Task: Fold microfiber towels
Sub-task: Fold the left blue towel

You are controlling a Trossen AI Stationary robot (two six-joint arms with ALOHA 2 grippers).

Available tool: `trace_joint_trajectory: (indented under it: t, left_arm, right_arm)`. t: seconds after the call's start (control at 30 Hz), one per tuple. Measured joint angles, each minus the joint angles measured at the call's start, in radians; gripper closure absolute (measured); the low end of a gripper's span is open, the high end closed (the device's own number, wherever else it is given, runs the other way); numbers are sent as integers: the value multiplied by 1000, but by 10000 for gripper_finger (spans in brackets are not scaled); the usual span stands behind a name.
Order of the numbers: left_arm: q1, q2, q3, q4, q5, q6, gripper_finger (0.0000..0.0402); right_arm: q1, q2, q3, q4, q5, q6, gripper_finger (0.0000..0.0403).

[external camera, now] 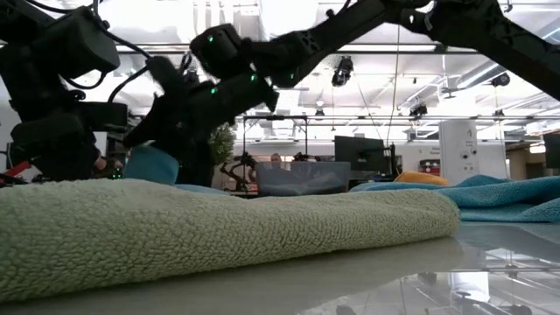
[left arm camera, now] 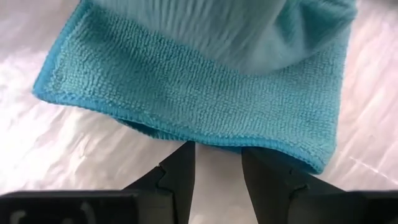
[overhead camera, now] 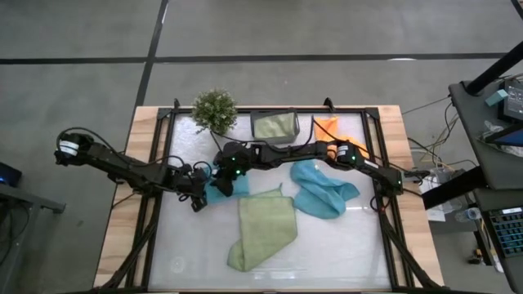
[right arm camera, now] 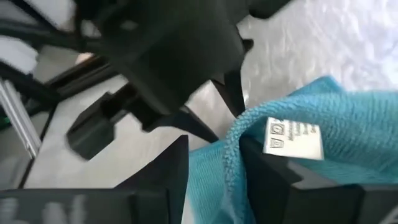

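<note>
Two grippers meet on your teal towel (overhead camera: 219, 193), bunched at the table's (overhead camera: 343, 253) left centre. Your left gripper (left arm camera: 217, 163) has its fingers parted, the towel's hem lying over their tips; whether it pinches cannot be told. Your right gripper (right arm camera: 214, 158) stands with a gap between its fingers, the labelled towel edge between them. Just beside lie a folded light green towel (overhead camera: 263, 229) and a second teal towel (overhead camera: 323, 192), crumpled. An orange towel (overhead camera: 328, 128) sits at the far edge, near the grey bin (overhead camera: 274, 126) and potted plant (overhead camera: 214, 109).
</note>
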Motion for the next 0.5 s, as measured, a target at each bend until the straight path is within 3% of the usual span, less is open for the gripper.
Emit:
trace_joint_trajectory:
  t: [0.5]
  left_arm:
    - [1, 6, -4, -1, -7, -1, 285]
  right_arm:
    - [10, -180, -48, -353, 10, -274, 292]
